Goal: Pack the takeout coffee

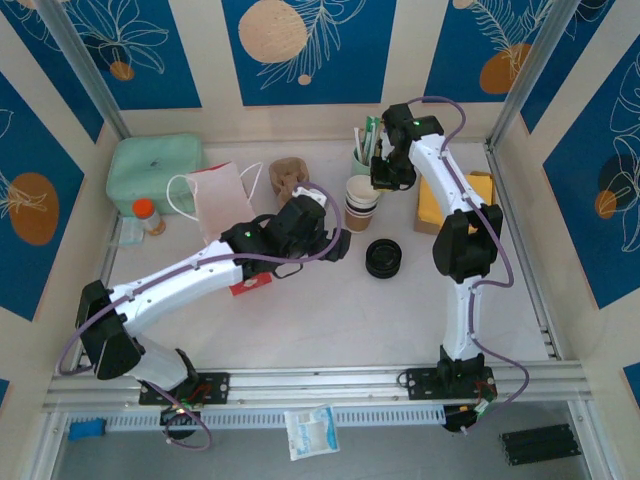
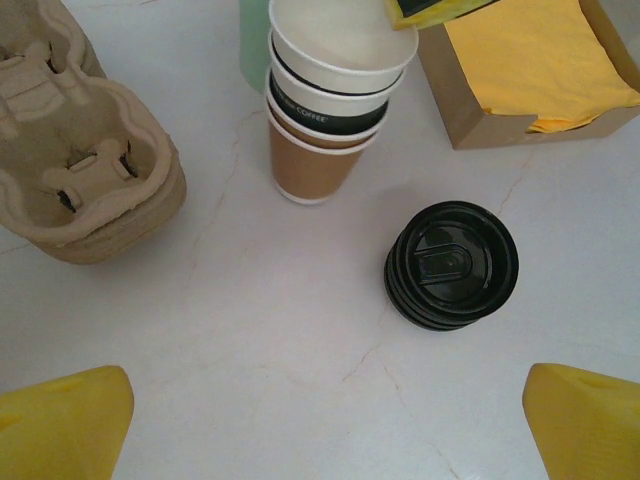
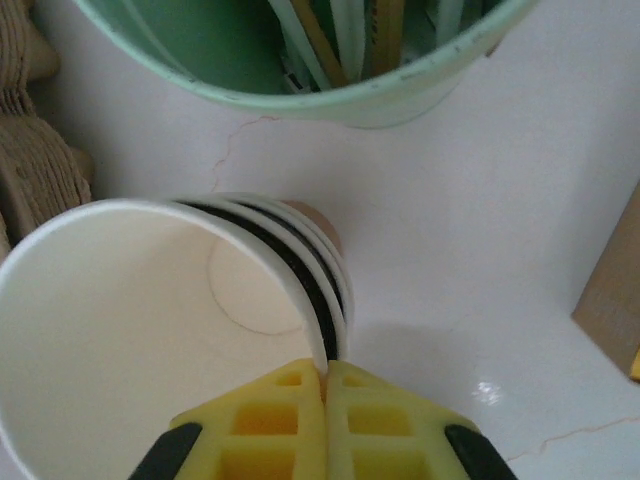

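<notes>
At the far left of the table (image 1: 300, 330) a mint-green box (image 1: 155, 170) is seen, with a small orange-capped bottle (image 1: 147, 213) just in front of it. Beside these a white paper bag (image 1: 218, 200) with loop handles is placed, its near edge covered by the left arm. Further right, nested pulp cup carriers (image 2: 90, 170) are found near the back wall.

The left gripper (image 2: 320, 435) is held above bare table in front of the carriers. Its jaws are spread wide and nothing is held between them.

Just right of the carriers a stack of lidless cups (image 2: 315, 150) stands upright, with no lid on any of them. The topmost cup (image 3: 130, 330), cream with a dark band, is nested in this stack, well apart from the paper bag. Its rim is pinched on the right side by the right gripper (image 3: 325, 395), whose yellow fingers (image 3: 260, 420) are pressed almost together on the paper wall. Whether one cup wall or more lies between the pads cannot be told from the wrist view.

Behind the stack a mint-green holder (image 3: 400, 95) filled with straws and stirrers is set. In front of the stack, apart from it, a stack of black lids (image 2: 452, 265) lies on the table. At the right, a cardboard box of yellow napkins (image 2: 540, 70) is seen.
</notes>
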Controlling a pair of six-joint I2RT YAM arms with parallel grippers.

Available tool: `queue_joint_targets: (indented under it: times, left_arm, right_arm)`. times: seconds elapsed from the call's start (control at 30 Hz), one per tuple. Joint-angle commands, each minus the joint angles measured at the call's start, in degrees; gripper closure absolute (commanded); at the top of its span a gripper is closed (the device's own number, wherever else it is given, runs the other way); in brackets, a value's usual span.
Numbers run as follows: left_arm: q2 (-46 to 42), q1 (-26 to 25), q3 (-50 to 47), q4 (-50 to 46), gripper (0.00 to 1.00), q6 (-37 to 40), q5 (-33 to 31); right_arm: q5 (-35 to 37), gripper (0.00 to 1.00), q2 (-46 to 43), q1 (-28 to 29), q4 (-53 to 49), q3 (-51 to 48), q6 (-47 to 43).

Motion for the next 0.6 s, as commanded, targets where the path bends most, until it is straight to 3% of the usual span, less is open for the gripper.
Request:
queue_joint_targets:
  times: [0.0, 0.57]
  left_arm:
    - [0.32, 0.51, -0.69, 1.06, 0.01, 0.56, 0.89]
    - [-0.10, 0.58, -0.60, 0.74, 0.01, -0.13, 0.39]
  right_arm:
    - [-0.71, 1.00, -0.18, 0.25, -2.10, 1.98, -0.76]
    - [-4.18, 1.00, -8.09, -1.42, -0.15, 1.01, -0.40]
